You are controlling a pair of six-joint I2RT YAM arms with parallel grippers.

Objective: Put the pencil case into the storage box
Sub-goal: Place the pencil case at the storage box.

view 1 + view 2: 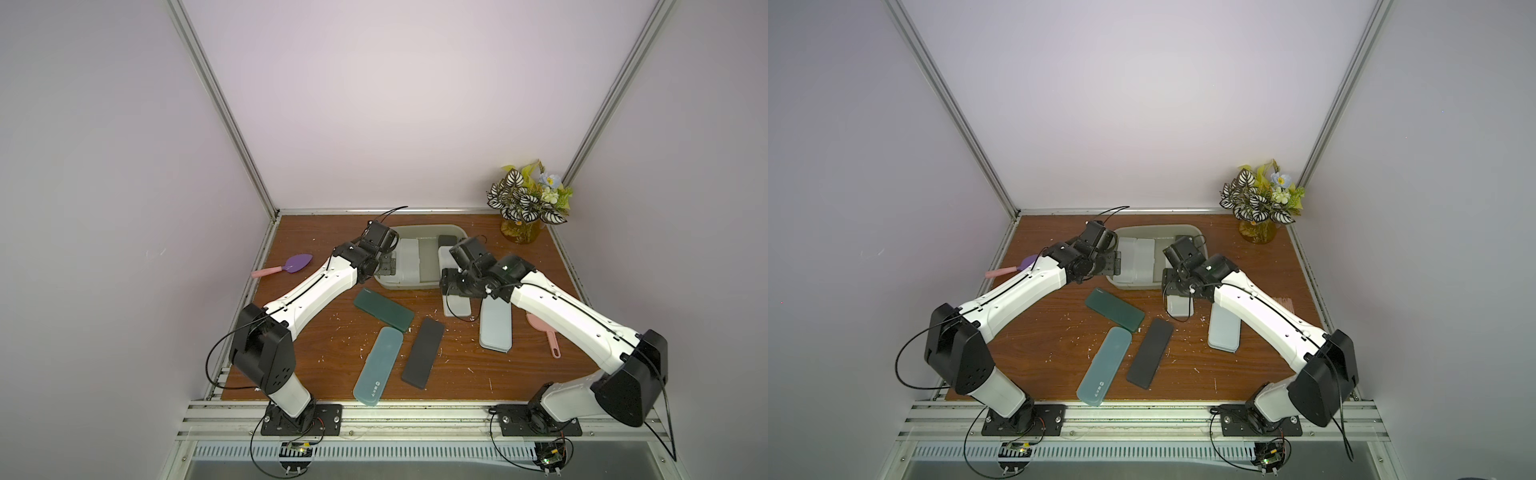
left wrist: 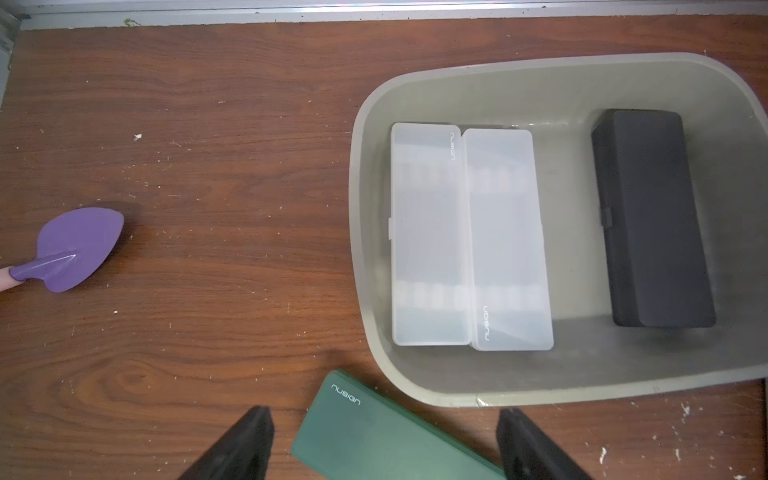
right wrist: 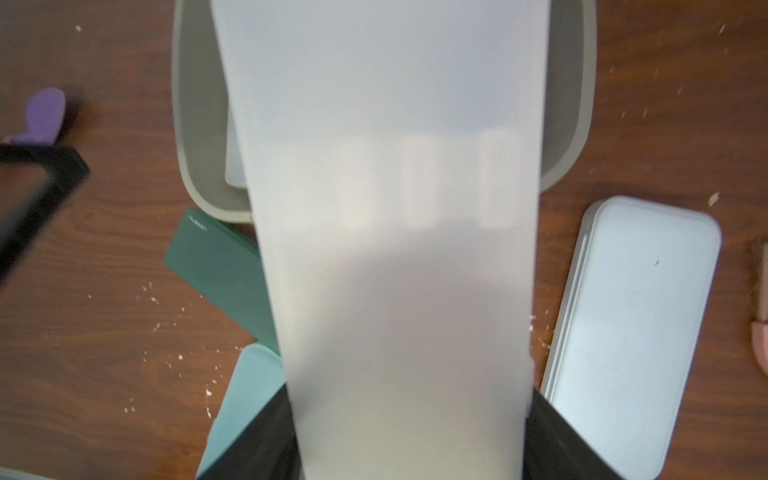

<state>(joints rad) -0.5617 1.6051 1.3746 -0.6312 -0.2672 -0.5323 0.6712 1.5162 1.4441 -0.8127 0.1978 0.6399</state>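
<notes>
My right gripper (image 3: 409, 436) is shut around the middle of a frosted white pencil case (image 3: 395, 208). That pencil case (image 1: 456, 308) reaches from above the table over the front right rim of the grey-beige storage box (image 1: 424, 227). The storage box (image 2: 357, 208) holds two white cases (image 2: 428, 232) side by side and a black case (image 2: 652, 220). My left gripper (image 2: 385, 419) is open above the box's front left corner, over one end of a dark green case (image 2: 374, 440), with nothing between its fingers.
On the table in front of the box lie the dark green case (image 1: 383, 309), a light teal case (image 1: 378, 365), a black case (image 1: 423, 352) and a pale grey case (image 1: 495, 328). A purple spatula (image 1: 297, 262) lies left, a pink scoop (image 1: 544, 332) right, a flower vase (image 1: 525, 199) back right.
</notes>
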